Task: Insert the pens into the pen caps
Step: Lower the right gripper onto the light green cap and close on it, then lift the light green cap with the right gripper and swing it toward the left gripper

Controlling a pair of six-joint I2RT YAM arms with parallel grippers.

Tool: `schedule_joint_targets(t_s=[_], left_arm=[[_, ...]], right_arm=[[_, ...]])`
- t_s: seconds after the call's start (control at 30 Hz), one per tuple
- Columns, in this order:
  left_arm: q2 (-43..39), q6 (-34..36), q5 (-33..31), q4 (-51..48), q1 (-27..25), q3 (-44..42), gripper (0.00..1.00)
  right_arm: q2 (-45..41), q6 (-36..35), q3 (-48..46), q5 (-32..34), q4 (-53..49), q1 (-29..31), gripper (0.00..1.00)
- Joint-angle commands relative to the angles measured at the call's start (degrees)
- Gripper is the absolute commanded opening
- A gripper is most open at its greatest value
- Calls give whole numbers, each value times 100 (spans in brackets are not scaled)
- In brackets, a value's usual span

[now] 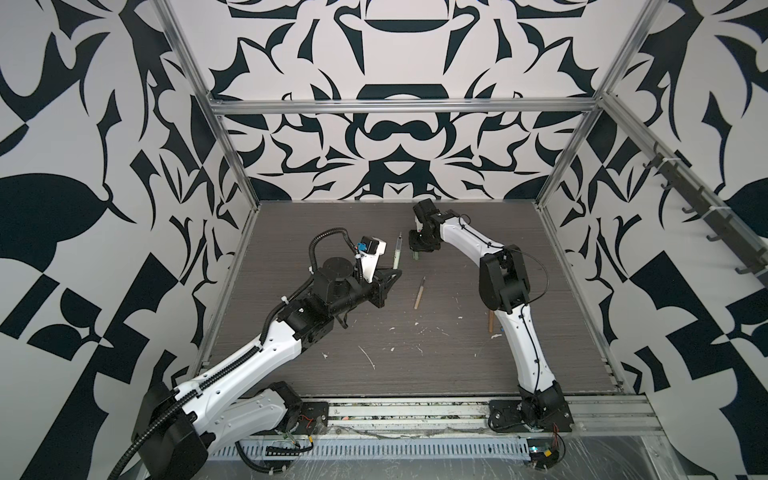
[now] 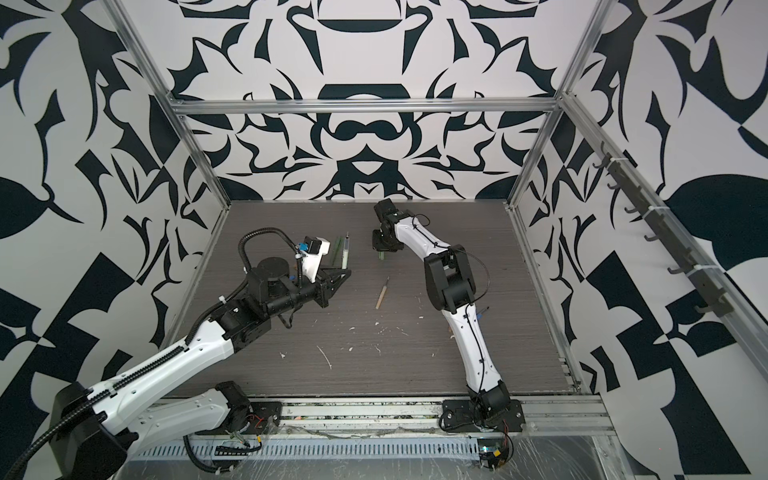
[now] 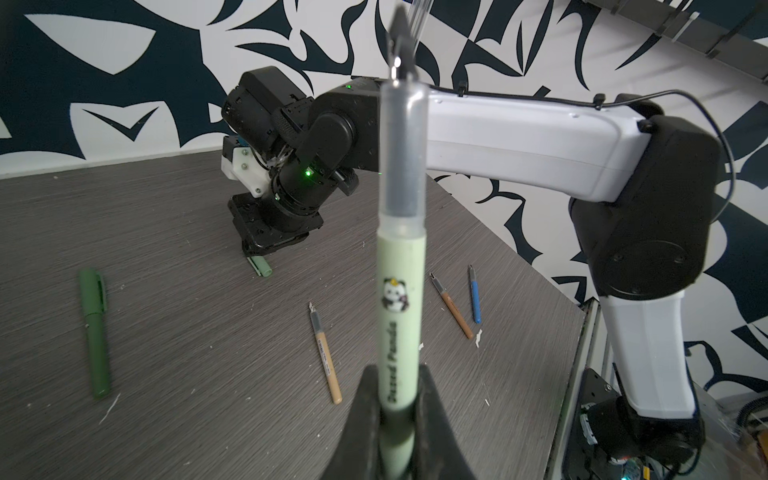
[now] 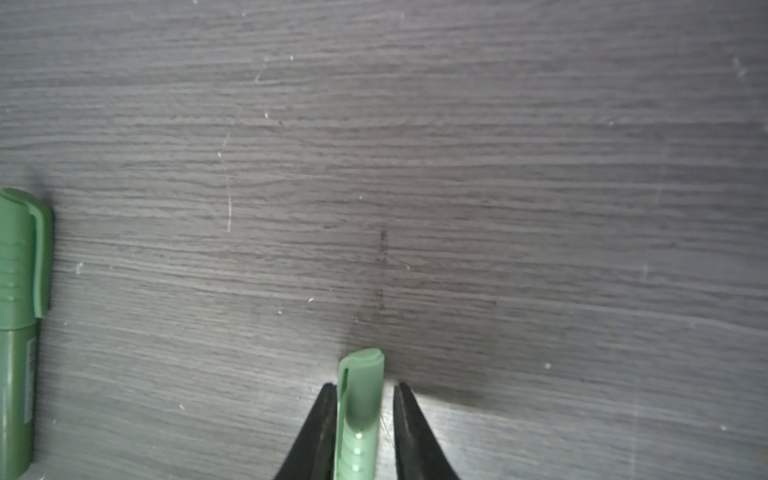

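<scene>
green cap between right jaws, touching one

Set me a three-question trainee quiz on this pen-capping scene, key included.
1. True or false: the left tool grips the pale green pen.
2. The dark green pen on the table is: A) capped B) uncapped C) held by a tool.
3. Fill in: the right tool straddles a pale green ___ lying on the table.

Key: 1 true. 2 A. 3 cap, the pale green cap.
</scene>
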Motion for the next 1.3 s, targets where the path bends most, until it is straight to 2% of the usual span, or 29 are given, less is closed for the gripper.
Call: schedule_joint_targets(t_s=[0.0, 0.5, 0.6, 0.9, 1.1, 1.27], left_arm=[[4, -22, 61, 65, -17, 170, 0], [-21, 2, 55, 56, -29, 156, 0], [-15, 0, 59, 54, -31, 164, 0], [-14, -1, 51, 56, -31, 162, 0], [54, 50, -23, 30, -48, 153, 0], [111, 99, -49, 4, -82, 170, 0]], right_arm=[[-124, -36, -94, 24, -63, 17, 25], [-45, -29, -102, -189, -76, 30, 22], [-63, -14, -139, -167, -71, 60, 20], [-10, -76, -215, 160, -230, 271, 24], [-242, -48, -420, 151, -73, 294, 14], [-759, -1, -630, 70, 90, 322, 12]])
